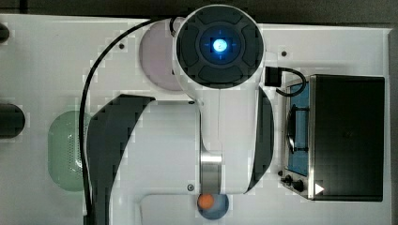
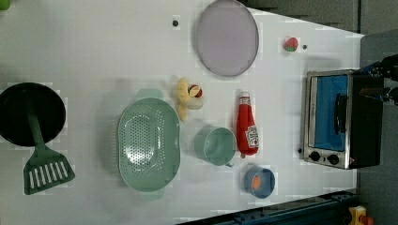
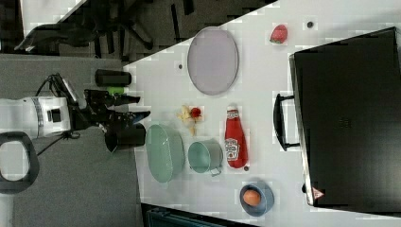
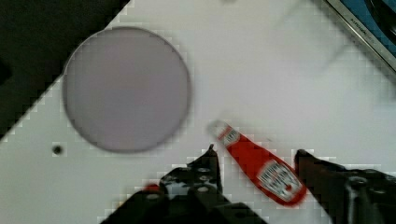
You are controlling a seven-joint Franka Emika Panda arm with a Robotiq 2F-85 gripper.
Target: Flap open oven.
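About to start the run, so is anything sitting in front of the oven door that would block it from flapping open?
Nothing visible does. The table in front of the oven door is bare; the strawberry is the closest thing and lies apart from it.

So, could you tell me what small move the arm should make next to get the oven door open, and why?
Probably carry the end effector toward the oven and line it up with the handle. The door looks shut, its handle untouched. The end effector is open, hanging above the ketchup bottle with nothing between its fingers, so there is ground to cover before any pull can start.
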